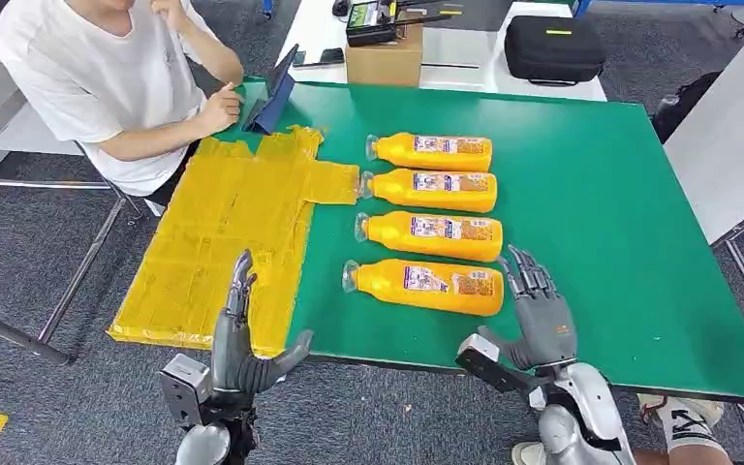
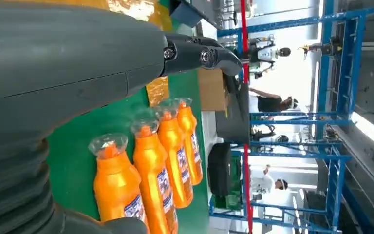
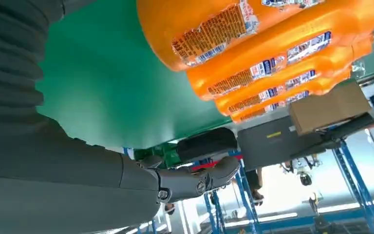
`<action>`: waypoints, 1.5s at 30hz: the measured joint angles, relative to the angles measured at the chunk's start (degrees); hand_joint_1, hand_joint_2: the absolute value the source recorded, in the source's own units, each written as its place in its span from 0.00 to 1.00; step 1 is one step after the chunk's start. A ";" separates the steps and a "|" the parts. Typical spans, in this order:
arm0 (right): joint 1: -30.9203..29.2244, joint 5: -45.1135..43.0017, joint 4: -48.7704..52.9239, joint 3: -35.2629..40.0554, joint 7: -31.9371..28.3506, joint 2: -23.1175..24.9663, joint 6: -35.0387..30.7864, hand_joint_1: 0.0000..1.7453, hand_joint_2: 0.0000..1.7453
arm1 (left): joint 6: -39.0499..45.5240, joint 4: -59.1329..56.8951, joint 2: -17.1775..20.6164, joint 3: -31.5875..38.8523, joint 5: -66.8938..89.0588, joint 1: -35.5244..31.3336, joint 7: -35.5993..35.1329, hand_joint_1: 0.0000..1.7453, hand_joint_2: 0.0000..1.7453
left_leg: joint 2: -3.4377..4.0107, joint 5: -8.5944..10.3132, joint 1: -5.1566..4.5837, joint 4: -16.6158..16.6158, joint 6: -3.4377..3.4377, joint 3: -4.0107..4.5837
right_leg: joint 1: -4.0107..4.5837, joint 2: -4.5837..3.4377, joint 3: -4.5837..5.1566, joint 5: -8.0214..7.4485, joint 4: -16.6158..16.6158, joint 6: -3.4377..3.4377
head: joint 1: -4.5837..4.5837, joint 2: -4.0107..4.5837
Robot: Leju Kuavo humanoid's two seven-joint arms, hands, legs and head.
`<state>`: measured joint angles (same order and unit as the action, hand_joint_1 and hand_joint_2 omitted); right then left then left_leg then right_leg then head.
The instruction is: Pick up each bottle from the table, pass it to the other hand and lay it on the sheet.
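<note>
Nearest the head camera, the robot's left hand point(image 1: 237, 339) stands at the near edge of the green table point(image 1: 591, 194), fingers straight and apart, thumb out, holding nothing; its fingertips lie over the near end of the yellow taped sheet point(image 1: 223, 242). Beside it, the right hand point(image 1: 539, 320) is likewise spread and empty, fingertips just beside the base of the nearest orange plastic bottle point(image 1: 426, 286). Three more orange bottles point(image 1: 431, 194) lie side by side beyond that nearest bottle, all on their sides, clear caps toward the sheet. Beyond the sheet a person in a white shirt point(image 1: 97, 77) sits touching a dark tablet point(image 1: 273, 92). A cardboard box point(image 1: 384, 63) and a black case point(image 1: 552, 46) rest past the table's far edge.

From the left wrist, the grey thumb and dark fingers of that hand frame the four bottles, caps foremost.

From the right wrist, the labelled bottle bases crowd close over the green surface, the hand's fingers free beneath them.
</note>
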<state>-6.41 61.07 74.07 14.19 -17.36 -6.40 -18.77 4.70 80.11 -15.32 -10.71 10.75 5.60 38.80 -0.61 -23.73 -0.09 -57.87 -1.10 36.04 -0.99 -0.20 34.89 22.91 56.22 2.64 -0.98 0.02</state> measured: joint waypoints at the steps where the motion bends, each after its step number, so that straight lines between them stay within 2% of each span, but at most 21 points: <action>1: -0.60 -0.39 -0.92 0.04 -0.15 -0.02 0.22 0.00 1.00 | -0.17 -0.11 0.00 -0.13 0.00 -0.03 0.02 0.00 1.00 | 0.00 0.00 0.00 0.00 0.00 0.01 | 0.00 0.00 0.00 0.00 0.00 0.00 | 0.00 -0.02; 8: -7.30 -1.62 -9.43 1.81 -0.31 0.00 3.85 0.00 1.00 | -0.61 -1.09 0.00 -1.31 0.00 -1.16 0.02 0.00 1.00 | -0.01 0.06 0.00 0.00 -0.06 0.00 | 0.00 0.01 -0.01 -0.02 0.01 0.03 | 0.02 -0.02; 13: -9.83 -1.70 -13.16 3.19 -0.52 0.07 4.83 0.00 1.00 | -0.85 -1.49 0.00 -1.57 0.00 -1.64 0.02 0.00 1.00 | -0.01 0.06 0.00 -0.01 -0.06 0.01 | 0.00 0.00 0.00 -0.02 0.02 0.03 | 0.00 -0.02; 30: -12.50 -1.64 -19.47 5.60 -1.22 0.11 5.05 0.00 1.00 | -1.11 -2.14 0.00 -1.81 0.00 -2.07 0.02 0.00 1.00 | -0.01 0.05 0.00 -0.01 -0.07 0.02 | 0.00 0.01 0.00 -0.02 0.01 0.04 | 0.00 -0.02; 36: -15.64 1.25 -24.11 8.40 2.06 -0.37 6.47 0.00 1.00 | -1.18 -2.23 0.00 -1.81 -0.02 -2.09 0.02 0.00 1.00 | -0.01 0.05 0.00 -0.01 -0.07 0.02 | 0.00 0.00 0.00 -0.02 0.02 0.04 | 0.00 0.00; 45: -18.17 1.53 -27.38 10.34 2.67 -0.44 6.43 0.00 1.00 | -1.18 -2.23 0.00 -1.81 -0.04 -2.09 0.00 0.00 1.00 | -0.02 0.05 0.00 -0.02 -0.07 0.02 | 0.00 0.01 0.00 -0.02 0.02 0.04 | 0.00 -0.02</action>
<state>-24.58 62.60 46.69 24.52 -14.69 -6.84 -12.35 3.52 77.88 -15.32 -12.52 10.71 3.52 38.80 -0.63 -23.68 -0.10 -57.88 -1.17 36.06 -0.99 -0.20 34.89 22.89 56.24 2.68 -0.98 0.00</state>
